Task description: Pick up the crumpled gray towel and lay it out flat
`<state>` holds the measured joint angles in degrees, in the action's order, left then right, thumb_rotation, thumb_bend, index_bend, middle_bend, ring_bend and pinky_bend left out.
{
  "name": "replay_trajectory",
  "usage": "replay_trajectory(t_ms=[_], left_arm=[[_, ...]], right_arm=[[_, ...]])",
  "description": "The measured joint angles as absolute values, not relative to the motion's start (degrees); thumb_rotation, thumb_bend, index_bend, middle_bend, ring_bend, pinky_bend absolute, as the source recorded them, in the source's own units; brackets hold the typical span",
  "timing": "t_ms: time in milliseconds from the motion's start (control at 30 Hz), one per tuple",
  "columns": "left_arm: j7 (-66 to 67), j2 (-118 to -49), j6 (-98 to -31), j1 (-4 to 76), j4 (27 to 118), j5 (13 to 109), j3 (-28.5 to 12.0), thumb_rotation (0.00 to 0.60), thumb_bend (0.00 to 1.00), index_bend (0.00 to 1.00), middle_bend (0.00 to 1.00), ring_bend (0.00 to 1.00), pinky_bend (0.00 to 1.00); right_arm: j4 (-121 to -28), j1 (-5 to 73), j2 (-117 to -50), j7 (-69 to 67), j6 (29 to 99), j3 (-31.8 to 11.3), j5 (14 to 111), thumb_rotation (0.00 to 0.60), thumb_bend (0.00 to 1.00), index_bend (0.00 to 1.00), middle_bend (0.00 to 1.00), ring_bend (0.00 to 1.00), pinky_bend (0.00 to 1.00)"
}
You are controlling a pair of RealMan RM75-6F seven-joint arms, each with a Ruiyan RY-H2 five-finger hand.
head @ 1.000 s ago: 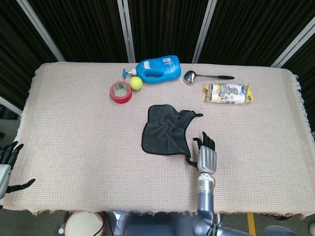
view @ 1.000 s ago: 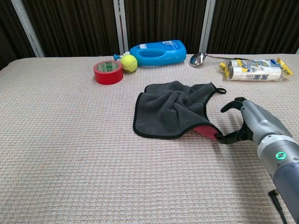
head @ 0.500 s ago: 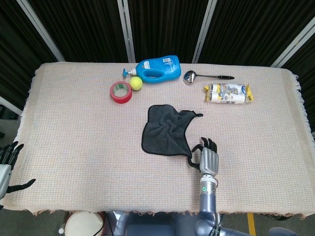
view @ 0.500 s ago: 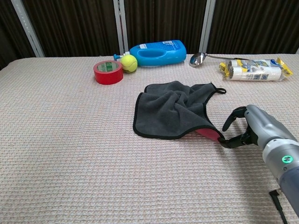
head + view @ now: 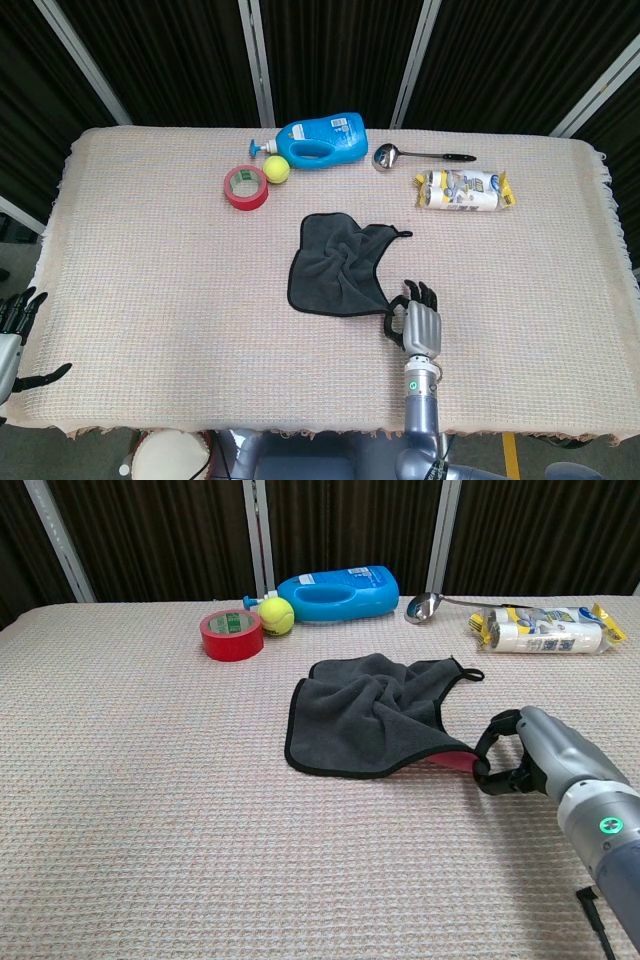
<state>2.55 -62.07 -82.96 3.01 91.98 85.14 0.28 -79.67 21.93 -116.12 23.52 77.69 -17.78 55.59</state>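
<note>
Dark curtains hang behind our desk point(image 5: 150, 260), which is covered by a beige woven cloth. On it we count one gray towel point(image 5: 338, 265), one red tape roll point(image 5: 245, 187), one yellow tennis ball point(image 5: 277, 170), one blue detergent bottle point(image 5: 318, 139) lying on its side, one metal ladle point(image 5: 418, 156) and one yellow-ended packet point(image 5: 462, 190). The towel lies near the middle of the desk, wrinkled and bunched toward its centre, with black-trimmed edges; its longer side runs from left to right, and a small hanging loop sticks out at its far right corner. Our right hand point(image 5: 530, 755) rests at the towel's near right corner — its fingers point(image 5: 497, 778) are curled and pinching that corner, which is lifted slightly so a pink underside shows. Our left hand point(image 5: 18, 335) sits off the desk's near left edge, holding nothing, fingers spread apart.
</note>
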Motion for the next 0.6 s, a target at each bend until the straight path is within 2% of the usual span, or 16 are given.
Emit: replay_trajectory(t_ms=[367, 600], left_arm=[[2.64, -62.06, -82.8, 3.02, 92.17, 84.91, 0.24, 0.6, 0.04, 0.0, 0.0, 0.0, 0.01], [2.74, -62.07, -82.68, 3.04, 92.22, 84.69, 0.2, 0.6, 0.04, 0.0, 0.0, 0.0, 0.01]], right_arm=[[-81.25, 22.47, -115.01, 23.48, 77.26, -17.68, 57.38, 0.6, 0.56, 0.58, 0.16, 0.01, 0.04], [-81.81, 25.82, -113.18, 25.82, 75.54, -21.06, 58.04, 0.6, 0.56, 0.58, 0.16, 0.01, 0.04]])
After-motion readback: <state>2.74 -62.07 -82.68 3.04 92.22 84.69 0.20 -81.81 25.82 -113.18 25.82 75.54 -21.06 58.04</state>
